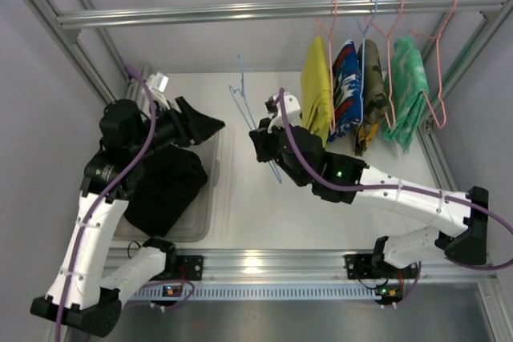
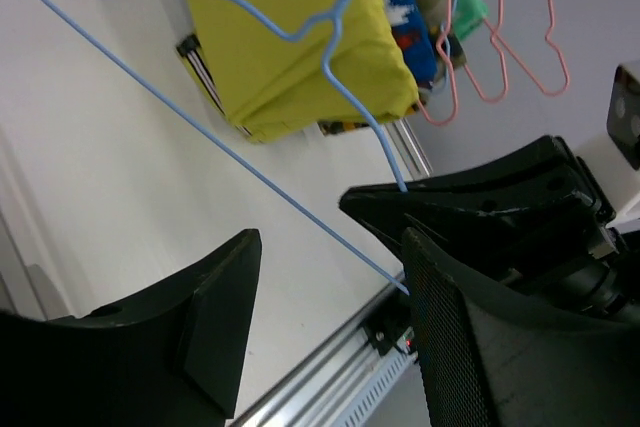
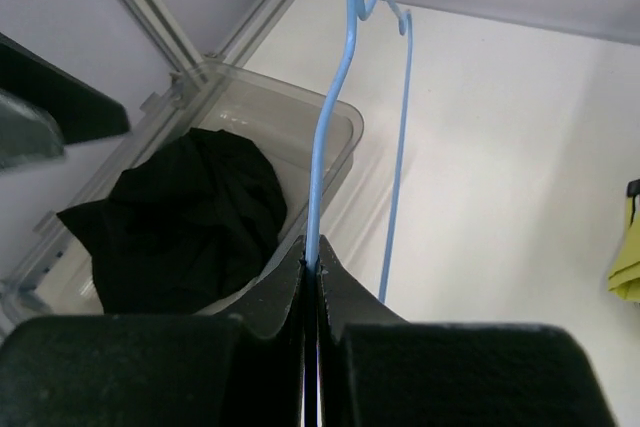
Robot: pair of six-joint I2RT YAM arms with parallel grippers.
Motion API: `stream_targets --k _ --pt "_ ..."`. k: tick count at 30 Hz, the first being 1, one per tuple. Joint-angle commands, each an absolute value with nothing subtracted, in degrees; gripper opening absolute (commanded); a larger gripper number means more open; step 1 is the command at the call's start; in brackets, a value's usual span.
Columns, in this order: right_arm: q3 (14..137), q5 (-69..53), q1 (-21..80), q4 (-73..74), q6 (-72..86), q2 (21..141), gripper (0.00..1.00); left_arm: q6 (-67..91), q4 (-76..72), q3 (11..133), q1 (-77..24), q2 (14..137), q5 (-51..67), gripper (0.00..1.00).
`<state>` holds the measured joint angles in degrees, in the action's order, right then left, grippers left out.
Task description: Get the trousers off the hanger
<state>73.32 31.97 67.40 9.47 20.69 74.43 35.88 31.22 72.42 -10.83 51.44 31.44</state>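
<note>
right gripper (image 3: 312, 257): pinching the blue hanger (image 3: 326, 147) tight | left gripper (image 2: 330, 247): fingers apart, holding nothing | black trousers (image 3: 190, 217): in bin (image 3: 290, 97)

- Top external: high, behind the arm bases at frame bottom, looking down over the whole table (image 1: 240, 214) to the rail (image 1: 264, 12) at top.
- Left wrist: close, faces across the table, yellow trousers (image 2: 300, 37) upper centre.
- Right wrist: close, faces the bin (image 3: 255, 85), left.
- All three share the blue hanger (image 3: 327, 147).
</note>
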Motion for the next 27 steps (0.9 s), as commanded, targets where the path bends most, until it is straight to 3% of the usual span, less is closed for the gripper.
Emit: stream_targets --k 1,27 --pt "77.5 38.4 70.0 2.0 15.0 76.0 0.0 38.0 29.6 74.8 -17.3 53.0 24.7 0.63" --pt "79.6 40.2 72.7 -1.7 12.1 80.8 0.0 44.6 20.9 76.6 -28.1 61.9 14.3 0.6"
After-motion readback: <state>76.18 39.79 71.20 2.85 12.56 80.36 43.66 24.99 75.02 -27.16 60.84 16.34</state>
